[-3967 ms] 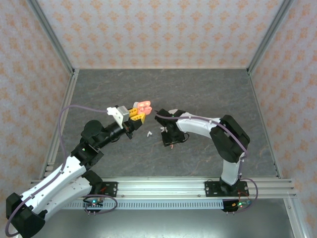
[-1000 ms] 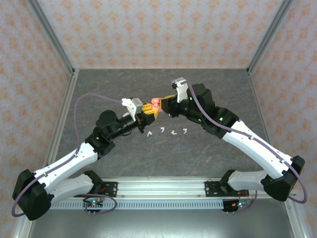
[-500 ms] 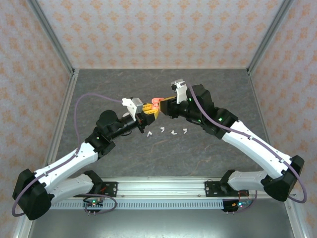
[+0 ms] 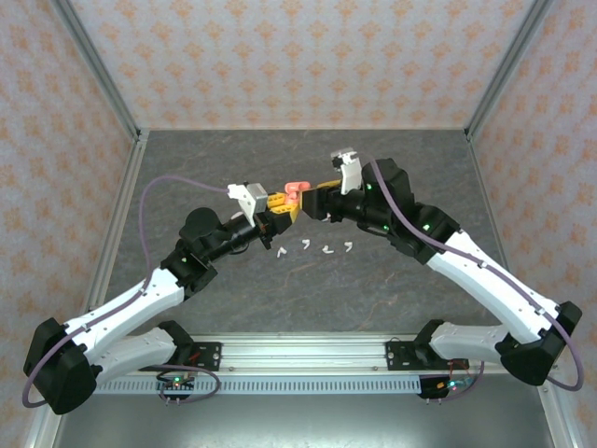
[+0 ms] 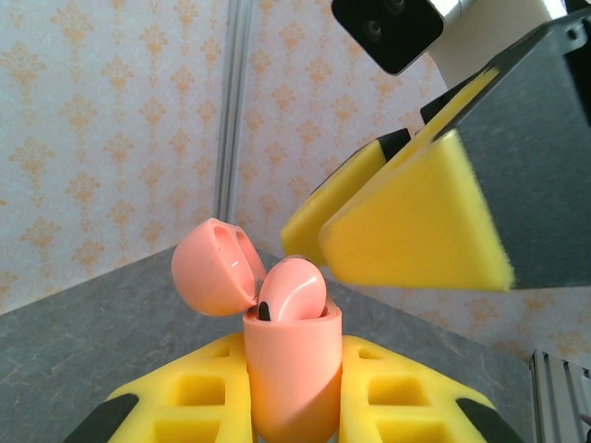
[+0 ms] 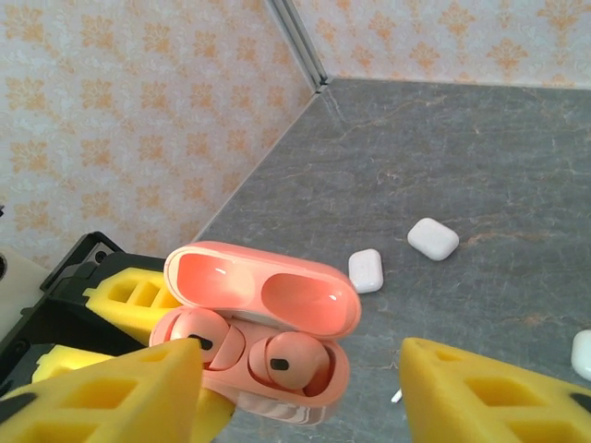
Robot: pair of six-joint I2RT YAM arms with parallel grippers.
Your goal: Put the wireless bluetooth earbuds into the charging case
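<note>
A salmon-pink charging case [image 5: 291, 369] stands upright between the yellow fingers of my left gripper [image 5: 291, 411], which is shut on its body. Its lid [image 5: 212, 268] is tipped open. Two pink earbuds [image 6: 199, 337] [image 6: 294, 360] sit in its wells. In the top view the case [image 4: 295, 191] is held above the table's middle by my left gripper [image 4: 284, 207]. My right gripper [image 4: 322, 201] hovers just right of it, apart from the case. Its jaws [image 6: 305, 383] stand partly open with nothing held. Several white earbuds [image 4: 305, 245] lie on the table below.
The white earbuds lie in a short row [image 4: 327, 249] [image 4: 348, 246] [image 4: 280, 250] on the grey table [image 4: 308, 308]. The right wrist view shows white pebble-like pieces [image 6: 366, 270] [image 6: 433, 238] [image 6: 582, 355] on the table beyond the case. Patterned walls and metal posts [image 4: 93, 65] ring the table.
My right gripper has opened a little more and risen to the right of the pink case. The left arm has moved a little sideways with the case.
</note>
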